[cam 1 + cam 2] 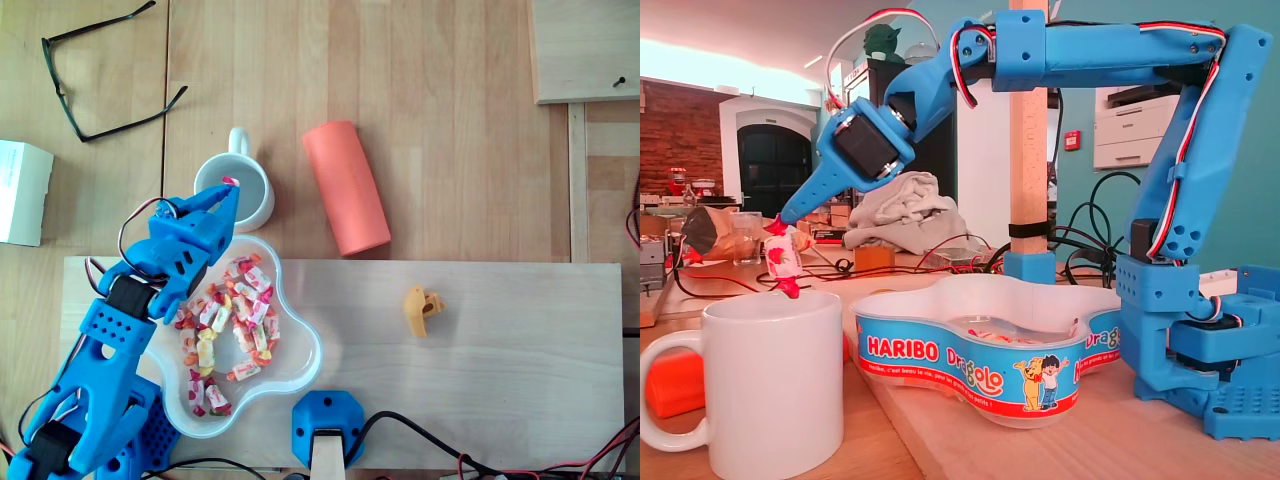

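Above the white mug (770,380), the gripper (783,222) was clamped on a wrapped candy (781,258), held by its top twist so it dangled over the opening. The candy tub (940,355) sat just beside.

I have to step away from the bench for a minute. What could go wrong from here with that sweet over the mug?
1. The gripper seems to pinch the wrapped sweet by its top twist alone, so it might slip out early.
2. Its lower end hangs about level with the rim of the white mug; a sideways swing could snag there and shove the mug.
3. A shoved mug could set the orange cylinder lying beside it rolling.
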You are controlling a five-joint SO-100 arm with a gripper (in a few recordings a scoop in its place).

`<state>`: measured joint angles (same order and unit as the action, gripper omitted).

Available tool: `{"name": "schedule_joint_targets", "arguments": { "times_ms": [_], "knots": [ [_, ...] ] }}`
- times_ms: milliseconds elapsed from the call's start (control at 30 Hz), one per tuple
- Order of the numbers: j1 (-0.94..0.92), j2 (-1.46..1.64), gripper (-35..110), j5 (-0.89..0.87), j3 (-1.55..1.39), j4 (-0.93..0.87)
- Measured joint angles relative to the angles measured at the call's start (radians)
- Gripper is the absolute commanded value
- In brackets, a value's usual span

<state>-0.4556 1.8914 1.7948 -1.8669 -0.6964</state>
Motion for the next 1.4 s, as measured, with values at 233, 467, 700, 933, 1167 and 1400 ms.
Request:
{"name": "schedule_joint_targets", "arguments": {
  "times_ms": [233, 467, 700, 933, 1167, 1400],
  "knots": [
    [0.0, 0.0, -1, 0.0, 0.0, 0.0],
    [0.0, 0.0, -1, -0.005, 0.0, 0.0],
    [0.0, 0.0, -1, 0.0, 0.0, 0.0],
    [0.0, 0.0, -1, 0.0, 0.0, 0.0],
    [0.0, 0.0, 9, 0.002, 0.0, 0.0],
    [0.0, 0.0, 20, 0.002, 0.0, 0.0]
  ]
}}
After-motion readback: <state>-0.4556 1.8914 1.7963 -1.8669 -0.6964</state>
